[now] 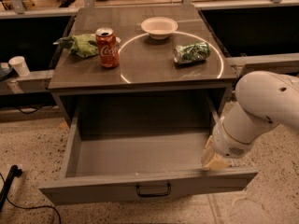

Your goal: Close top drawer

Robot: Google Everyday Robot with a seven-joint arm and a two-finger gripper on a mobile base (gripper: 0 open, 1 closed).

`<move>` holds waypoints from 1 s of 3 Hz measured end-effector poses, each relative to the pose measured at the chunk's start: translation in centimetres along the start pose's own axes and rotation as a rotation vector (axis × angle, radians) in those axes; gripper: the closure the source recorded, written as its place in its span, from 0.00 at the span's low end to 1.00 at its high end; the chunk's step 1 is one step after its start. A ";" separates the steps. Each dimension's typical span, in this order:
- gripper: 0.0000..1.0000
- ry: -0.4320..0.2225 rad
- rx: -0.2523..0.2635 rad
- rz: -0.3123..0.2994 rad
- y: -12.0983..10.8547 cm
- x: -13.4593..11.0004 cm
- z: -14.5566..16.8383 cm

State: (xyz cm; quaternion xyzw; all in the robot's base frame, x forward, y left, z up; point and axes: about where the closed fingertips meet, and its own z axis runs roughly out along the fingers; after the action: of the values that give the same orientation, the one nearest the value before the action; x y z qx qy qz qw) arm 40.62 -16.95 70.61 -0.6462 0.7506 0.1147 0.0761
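The top drawer (140,153) is a deep plain grey box pulled fully out of the cabinet, with nothing inside it. Its flat front panel (93,190) faces me and carries a small black loop handle (153,190) at its centre. My gripper (214,159) hangs at the end of the white arm (261,106), at the drawer's right front corner. Its cream fingers dip just inside the drawer, behind the top edge of the front panel, to the right of the handle.
On the cabinet top (140,64) stand a red cola can (107,47), a white bowl (159,27), a green snack bag (81,45) and a lying green can (191,52). A white cup (19,65) stands at the left. A black cable (11,185) lies on the speckled floor.
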 end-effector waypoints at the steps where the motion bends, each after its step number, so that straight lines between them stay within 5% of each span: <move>1: 0.96 -0.034 0.015 -0.029 0.3 -0.9 -1.1; 3: 1.00 -0.072 -0.049 -0.078 3.8 -1.5 -2.0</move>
State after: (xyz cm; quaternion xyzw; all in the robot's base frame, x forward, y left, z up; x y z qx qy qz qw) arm 37.11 -15.55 73.19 -0.6723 0.7185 0.1531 0.0917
